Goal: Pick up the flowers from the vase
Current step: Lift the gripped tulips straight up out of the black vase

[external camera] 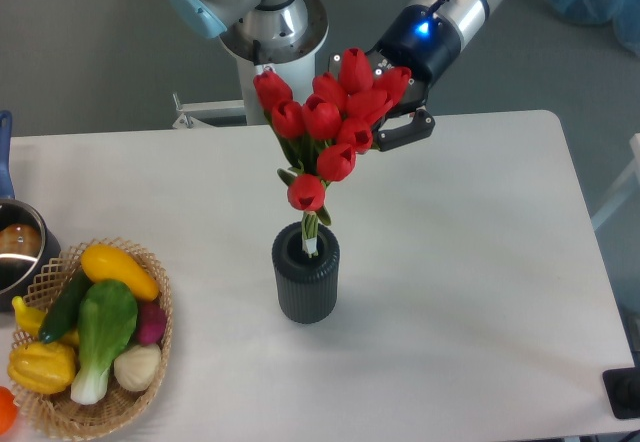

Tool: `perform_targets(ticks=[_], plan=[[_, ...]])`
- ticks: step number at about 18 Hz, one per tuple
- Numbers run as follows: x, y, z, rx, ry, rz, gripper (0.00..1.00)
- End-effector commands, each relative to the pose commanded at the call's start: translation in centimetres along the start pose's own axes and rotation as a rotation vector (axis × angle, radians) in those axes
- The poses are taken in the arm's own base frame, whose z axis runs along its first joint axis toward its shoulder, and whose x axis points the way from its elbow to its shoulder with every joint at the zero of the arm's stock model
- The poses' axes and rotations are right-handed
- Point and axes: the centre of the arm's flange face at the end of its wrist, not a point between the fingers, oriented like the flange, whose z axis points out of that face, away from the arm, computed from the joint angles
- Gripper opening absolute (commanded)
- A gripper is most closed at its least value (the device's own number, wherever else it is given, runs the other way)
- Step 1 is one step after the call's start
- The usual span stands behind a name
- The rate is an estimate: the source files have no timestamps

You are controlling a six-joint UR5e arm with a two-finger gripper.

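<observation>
Above the ribbed dark grey cylinder vase [306, 284], my black two-finger gripper [385, 112] pinched the light, floppy red tulip bunch [328, 122] high among the buds; I judged lower stems firmer.

The arm [255, 2] is made of silver tubes with light blue caps. A blue light [424, 30] is lit on its black wrist.

- Tulip buds [325, 122]: ten red, one bunch.
- Vase [306, 277]: one, dark, ribbed.
- Basket [60, 407]: one, wicker.
- Vegetables in basket: seven seen. Three yellow pieces [118, 269], one cucumber [65, 305], one bok choy [103, 330], one purple piece [151, 321], one white bulb [136, 366].
- Pot [18, 252]: one, at left edge.
- Arm: one, with one hand [395, 112].
- Table [470, 282]: one, white.
</observation>
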Motion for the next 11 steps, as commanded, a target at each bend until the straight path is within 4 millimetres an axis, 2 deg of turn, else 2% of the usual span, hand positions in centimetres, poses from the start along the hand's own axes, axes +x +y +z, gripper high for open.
perform_targets(ticks=[3, 5, 7, 10, 11], plan=[[-0.8, -0.2, -1.3, 0.011, -0.024, 0.001, 0.0], [-1.9, -0.4, -3.2, 0.013, -0.064, 0.018, 0.0], [-3.5, -0.6, -6.3, 0.006, -0.131, 0.053, 0.0], [-4.9, -0.4, -8.3, -0.049, -0.191, 0.099, 0.0], [-5.6, 0.5, -8.6, -0.095, -0.212, 0.119, 0.0]])
